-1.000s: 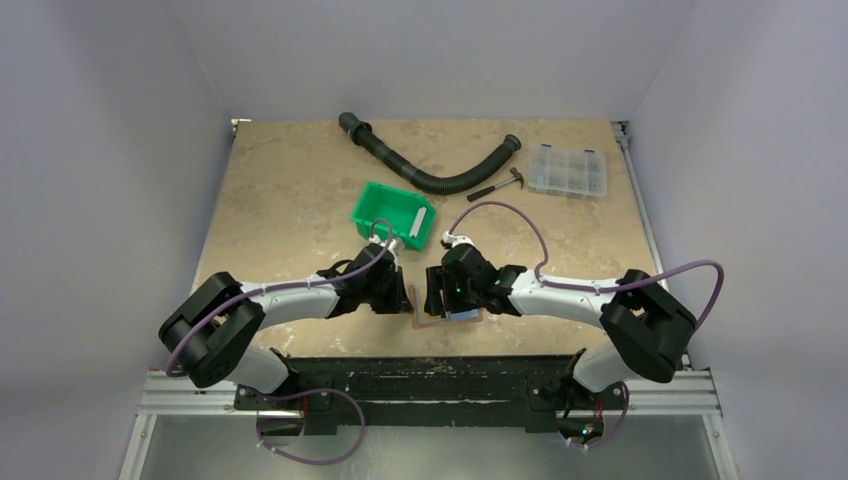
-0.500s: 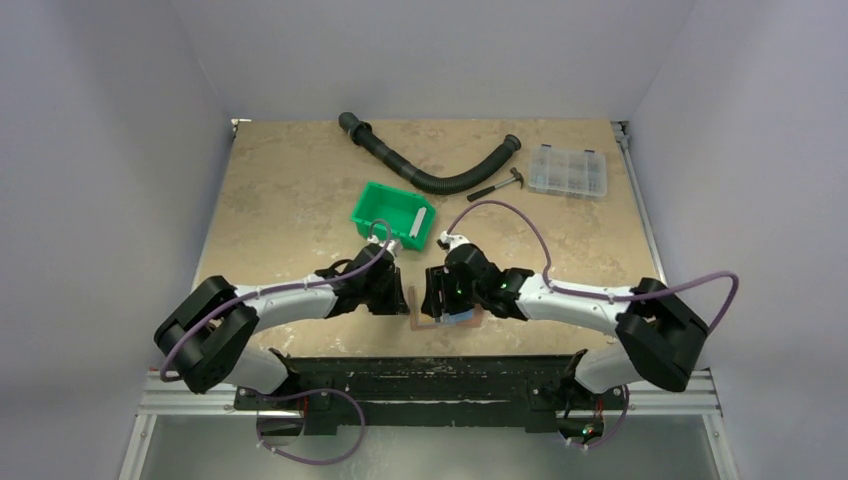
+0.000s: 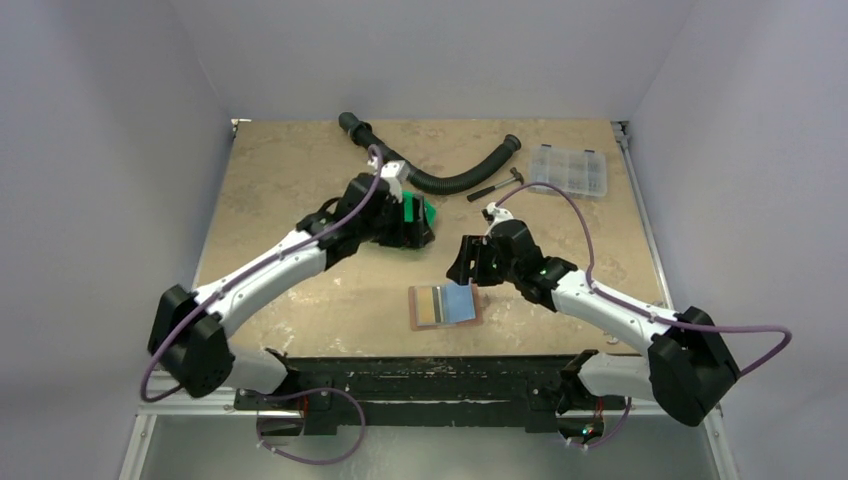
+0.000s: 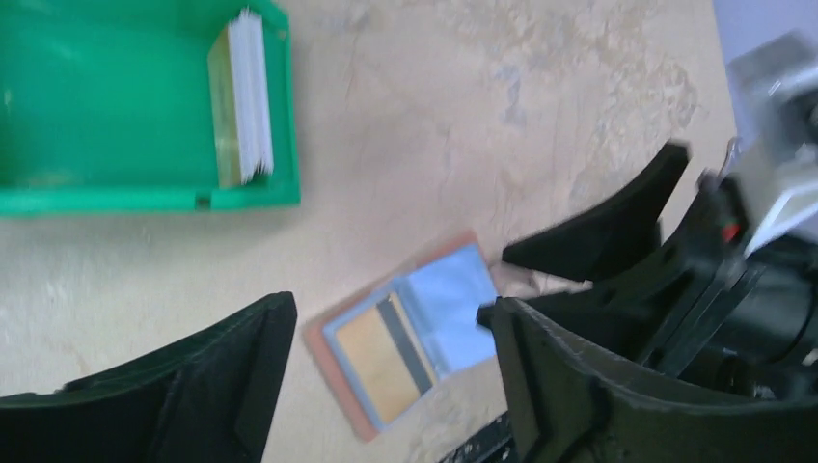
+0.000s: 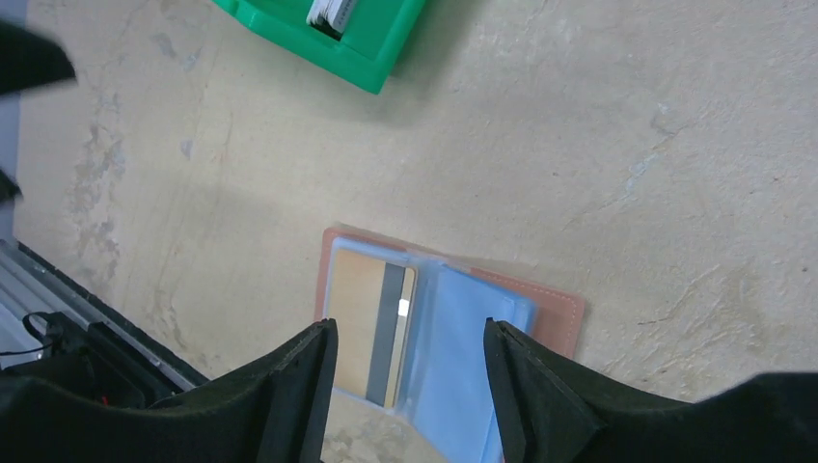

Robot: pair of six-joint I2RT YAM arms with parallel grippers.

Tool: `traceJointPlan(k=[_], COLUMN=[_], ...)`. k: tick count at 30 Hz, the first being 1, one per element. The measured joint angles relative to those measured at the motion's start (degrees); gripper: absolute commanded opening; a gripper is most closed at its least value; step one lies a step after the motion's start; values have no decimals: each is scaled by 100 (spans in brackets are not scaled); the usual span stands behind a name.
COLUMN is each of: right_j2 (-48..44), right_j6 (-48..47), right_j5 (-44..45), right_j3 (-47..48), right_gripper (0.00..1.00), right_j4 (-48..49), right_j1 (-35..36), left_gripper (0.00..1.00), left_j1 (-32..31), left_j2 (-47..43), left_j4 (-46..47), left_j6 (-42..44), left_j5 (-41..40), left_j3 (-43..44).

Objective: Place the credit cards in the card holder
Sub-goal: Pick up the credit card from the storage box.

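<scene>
Top external: the reddish-brown leather card holder (image 3: 445, 306) lies open, holding a yellow-gold plastic card (image 3: 430, 306) and a light blue plastic sleeve. Beyond it, the left gripper (image 3: 420, 228) and right gripper (image 3: 462, 270) gape wide, empty.

card holder (image 3: 445, 305): matt leather-look cover, glossy clear sleeves | green bin (image 4: 116, 188): smooth plastic | table (image 3: 290, 180): mottled matt

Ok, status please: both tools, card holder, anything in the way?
Left tool open, empty, by green bin. Right tool open, empty, above card holder. Holder lies open, yellow-gold card sleeved. Nothing on top of it.
</scene>
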Motion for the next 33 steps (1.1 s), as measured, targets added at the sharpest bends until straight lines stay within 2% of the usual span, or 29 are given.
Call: traceJointPlan(k=[3,7,11,18,25,33], right_j2=[118,70,-116,-334,-332,-332], right_j6=[-52,-70,-68,-50,-26,-20], right_j5=[-173,-398,-431,-431,-435,-437], right_j3=[-11,-155,-326,-428,-428,-457], right_gripper=[62,61,61,61,61,61], right_j4=[28,133,122,133,140,232], right_j1=[-26,-13,-13,-13,-13,-15], left_gripper=[93,93,94,93,82,66], left_j1=[76,238,352,437,474,520], left_j2=[903,2402,3335,3731,3821,3825], left_j4=[59,-146,-415,-662,-474,-363], left_j6=[256,623,870,1049,911,782], left_j5=[0,-269,-503,-518,122,321], left_j3=[905,2031,2535,2708,2708,2704])
